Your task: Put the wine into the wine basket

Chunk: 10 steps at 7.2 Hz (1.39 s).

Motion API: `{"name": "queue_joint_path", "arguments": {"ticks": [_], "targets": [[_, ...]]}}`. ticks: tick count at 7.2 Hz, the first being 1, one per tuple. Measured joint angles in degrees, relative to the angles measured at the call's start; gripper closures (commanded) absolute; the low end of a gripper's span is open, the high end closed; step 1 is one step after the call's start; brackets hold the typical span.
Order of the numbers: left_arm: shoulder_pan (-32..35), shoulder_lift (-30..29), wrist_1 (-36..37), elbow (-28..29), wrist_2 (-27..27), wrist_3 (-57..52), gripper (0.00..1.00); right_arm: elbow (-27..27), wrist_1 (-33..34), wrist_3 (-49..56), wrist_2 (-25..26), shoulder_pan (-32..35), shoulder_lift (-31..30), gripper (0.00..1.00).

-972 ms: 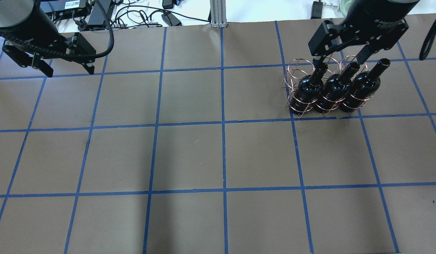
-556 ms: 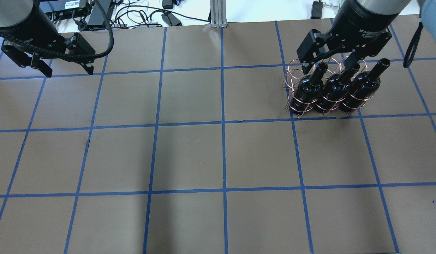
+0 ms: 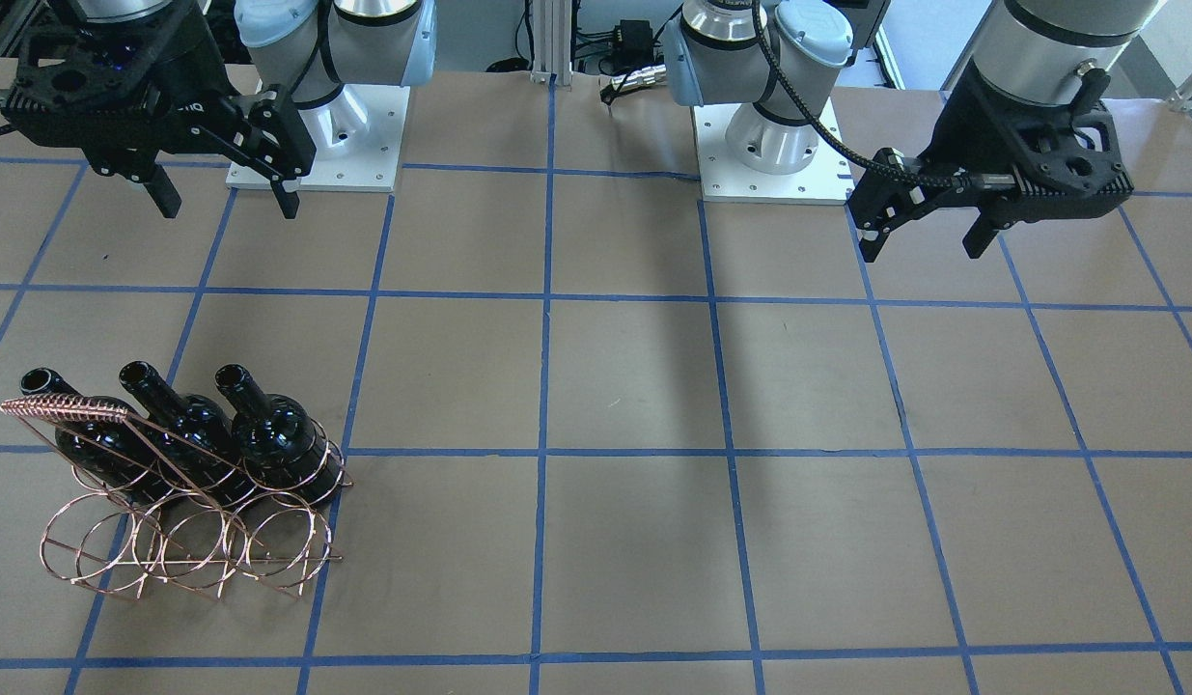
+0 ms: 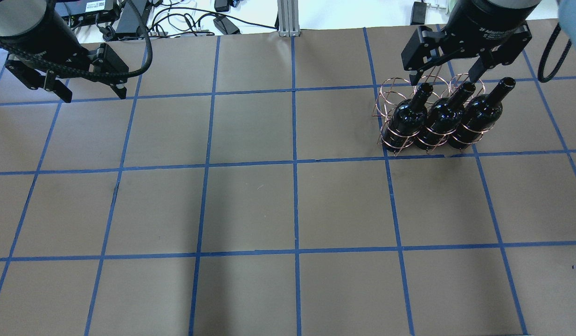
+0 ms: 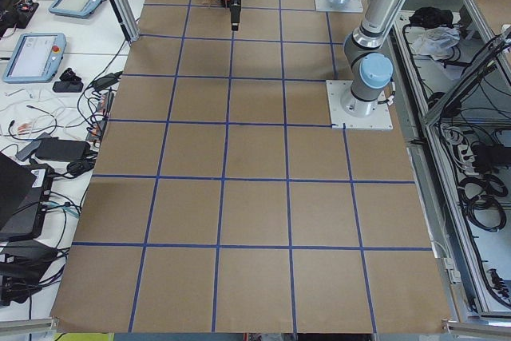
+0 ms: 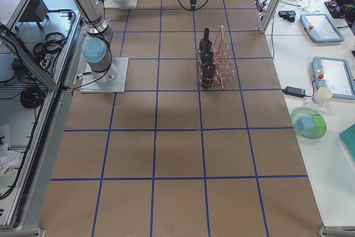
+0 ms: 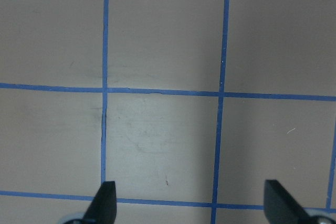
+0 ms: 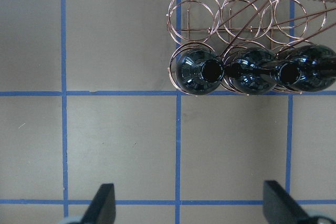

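At the left, the left claw hangs over the brown, blue-gridded desk, its fingers spread wide with nothing between them. Toward the right stands the wine basket. Three black bottles of wine stand upright, side by side, in its row of hoops nearer the robot. The braided handle rises over the basket's middle. The right claw is also wide open and holds nothing. It seems raised clear of the bottle necks.
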<state>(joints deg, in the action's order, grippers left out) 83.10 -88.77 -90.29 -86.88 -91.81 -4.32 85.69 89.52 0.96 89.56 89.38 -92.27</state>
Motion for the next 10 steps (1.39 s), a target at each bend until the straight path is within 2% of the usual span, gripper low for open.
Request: {"name": "queue_joint_path", "arguments": {"ticks": [3, 10], "targets": [[4.2, 0.7, -0.1, 0.3, -0.1, 2.7, 0.00, 0.0, 0.1, 0.2, 0.2, 0.0, 0.1, 0.00], [4.7, 0.9, -0.3, 0.0, -0.5, 3.0, 0.00, 0.7, 1.0, -0.1, 0.1, 0.0, 0.2, 0.00]]}}
